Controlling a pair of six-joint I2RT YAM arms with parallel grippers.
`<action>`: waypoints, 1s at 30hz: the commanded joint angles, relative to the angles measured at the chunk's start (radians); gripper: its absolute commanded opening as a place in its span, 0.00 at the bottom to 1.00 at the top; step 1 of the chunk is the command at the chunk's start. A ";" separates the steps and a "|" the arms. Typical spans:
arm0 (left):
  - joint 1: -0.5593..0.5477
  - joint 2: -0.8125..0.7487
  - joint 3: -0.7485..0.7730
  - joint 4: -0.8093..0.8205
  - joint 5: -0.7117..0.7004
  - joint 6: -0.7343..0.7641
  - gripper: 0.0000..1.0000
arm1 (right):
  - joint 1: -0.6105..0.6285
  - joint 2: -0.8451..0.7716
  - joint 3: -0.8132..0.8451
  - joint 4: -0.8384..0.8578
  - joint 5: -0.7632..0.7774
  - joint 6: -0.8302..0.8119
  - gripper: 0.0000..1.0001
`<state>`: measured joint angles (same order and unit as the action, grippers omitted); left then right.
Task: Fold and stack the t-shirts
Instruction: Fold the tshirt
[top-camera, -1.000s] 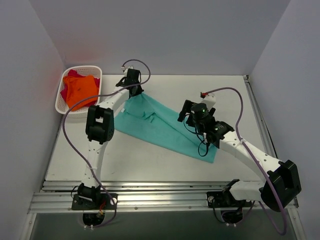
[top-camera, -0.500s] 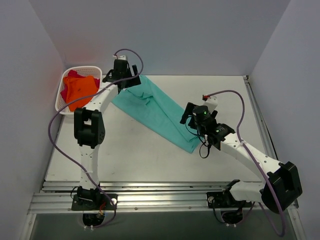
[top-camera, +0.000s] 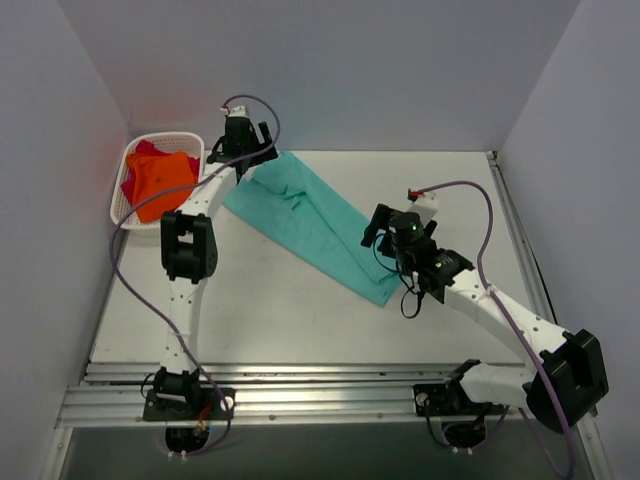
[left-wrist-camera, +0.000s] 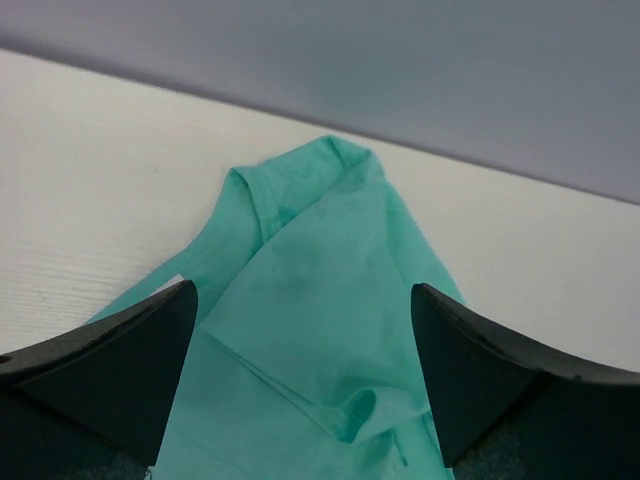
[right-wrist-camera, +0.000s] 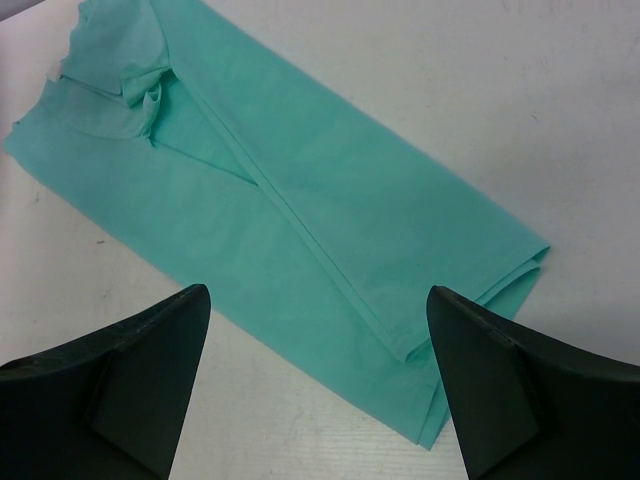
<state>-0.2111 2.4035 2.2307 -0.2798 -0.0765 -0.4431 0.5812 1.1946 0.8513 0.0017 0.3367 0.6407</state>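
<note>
A teal-green t-shirt (top-camera: 310, 225), folded into a long strip, lies flat on the table, running diagonally from back left to front right. My left gripper (top-camera: 248, 158) hovers open over its back-left end. In the left wrist view the collar end of the teal-green t-shirt (left-wrist-camera: 320, 290) shows between the spread fingers of that gripper (left-wrist-camera: 302, 292). My right gripper (top-camera: 378, 232) stands open above the strip's front-right end. In the right wrist view the teal-green t-shirt (right-wrist-camera: 300, 220) lies below that gripper (right-wrist-camera: 318, 292), untouched. The orange t-shirt (top-camera: 160, 182) lies on the magenta-red one (top-camera: 129, 186) in the basket.
A white lattice basket (top-camera: 166, 136) sits at the table's back left corner, close to my left gripper. Grey walls close in the back and both sides. A metal rail (top-camera: 330, 385) runs along the near edge by the arm bases.
My left gripper drew the shirt's end toward the back left, then opened and let it go. The shirt now lies as a narrower strip. The right arm barely moved.
</note>
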 joint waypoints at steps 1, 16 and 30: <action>0.015 0.136 0.140 -0.081 0.050 -0.037 0.94 | -0.006 -0.030 -0.005 0.017 0.036 -0.016 0.86; 0.038 0.230 0.135 -0.027 0.104 -0.069 0.92 | -0.015 0.023 0.000 0.032 0.038 -0.024 0.86; 0.038 0.204 0.069 0.021 0.112 -0.078 0.78 | -0.017 0.054 -0.003 0.043 0.047 -0.022 0.85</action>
<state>-0.1802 2.6537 2.3245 -0.2668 0.0166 -0.5148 0.5697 1.2407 0.8486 0.0193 0.3462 0.6262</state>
